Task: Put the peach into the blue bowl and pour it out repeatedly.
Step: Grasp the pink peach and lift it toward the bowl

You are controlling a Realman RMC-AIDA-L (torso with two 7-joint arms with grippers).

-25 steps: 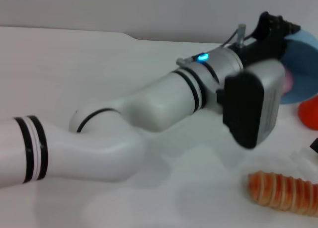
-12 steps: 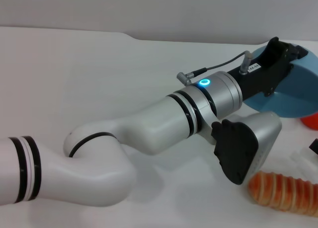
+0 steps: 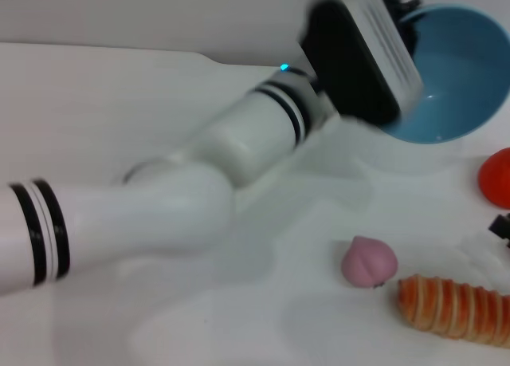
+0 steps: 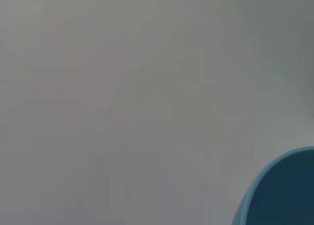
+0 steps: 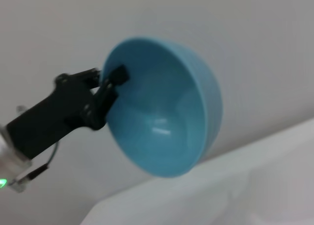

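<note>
My left gripper is shut on the rim of the blue bowl and holds it raised above the table at the far right, tilted with its opening facing me. The bowl is empty. The right wrist view shows the left gripper clamped over the rim of the bowl. A piece of the bowl shows in the left wrist view. The pink peach lies on the white table in front of the bowl, right beside the striped roll. Only a black bit of my right gripper shows at the right edge.
An orange-and-white striped roll lies at the front right. A bright red round object sits at the right edge below the bowl. My left arm stretches across the middle of the table.
The left arm has swung the bowl up and turned its opening toward me. The peach, seen inside the bowl a second ago, now lies on the table beside the roll.
</note>
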